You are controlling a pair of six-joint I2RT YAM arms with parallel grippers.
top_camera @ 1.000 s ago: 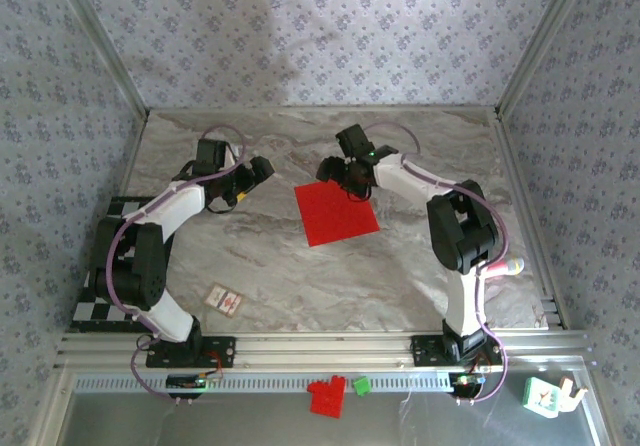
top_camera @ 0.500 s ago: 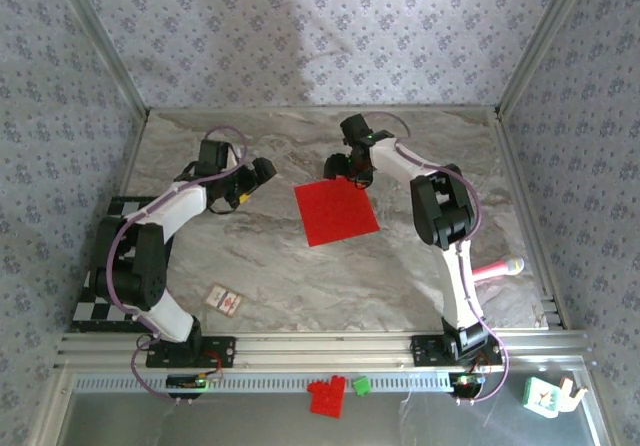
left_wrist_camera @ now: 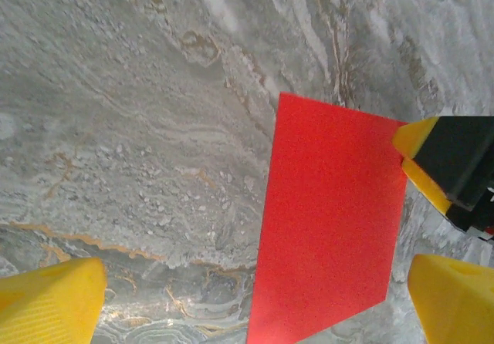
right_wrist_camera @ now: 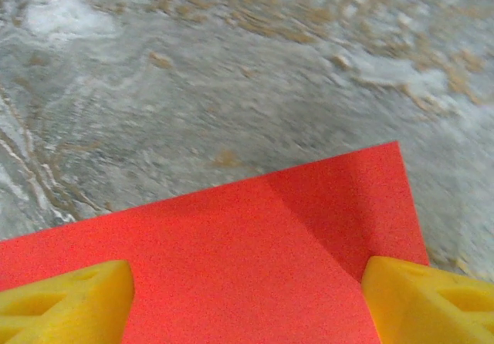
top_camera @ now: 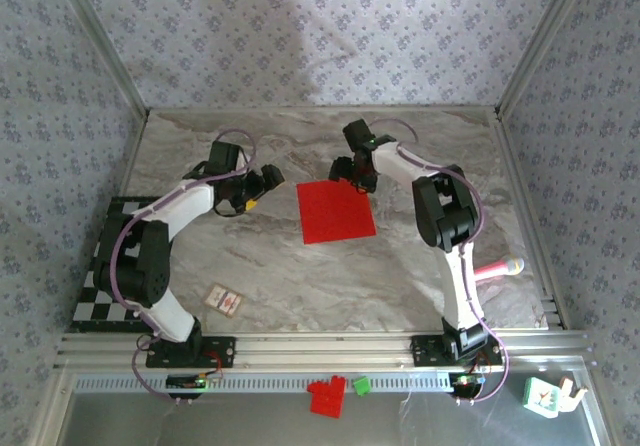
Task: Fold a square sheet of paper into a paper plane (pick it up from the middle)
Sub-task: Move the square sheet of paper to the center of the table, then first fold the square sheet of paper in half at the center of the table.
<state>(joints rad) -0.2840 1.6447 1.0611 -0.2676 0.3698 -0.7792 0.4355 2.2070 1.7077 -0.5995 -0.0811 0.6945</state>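
Note:
The square sheet of paper (top_camera: 336,210) is bright red and lies flat on the marble table (top_camera: 300,276). My left gripper (top_camera: 268,179) hovers open just left of the sheet. In the left wrist view the sheet (left_wrist_camera: 332,228) sits between that gripper's (left_wrist_camera: 251,305) yellow fingertips (left_wrist_camera: 50,301), toward the right one. My right gripper (top_camera: 358,173) stands open over the sheet's far edge. Its wrist view has the sheet (right_wrist_camera: 255,267) spanning the gap of the gripper (right_wrist_camera: 247,305), with a faint diagonal shading near the corner. The paper plane is out of view.
A small white card with a red mark (top_camera: 224,300) lies front left, beside a checkered board (top_camera: 100,276). A pink-handled tool (top_camera: 497,267) lies by the right arm. A red brick block (top_camera: 326,397) and a green block (top_camera: 361,386) sit on the front rail.
My left gripper has moved right, closer to the sheet's left edge. The right arm's elbow folded in while its gripper stayed at the far edge. The sheet turned slightly.

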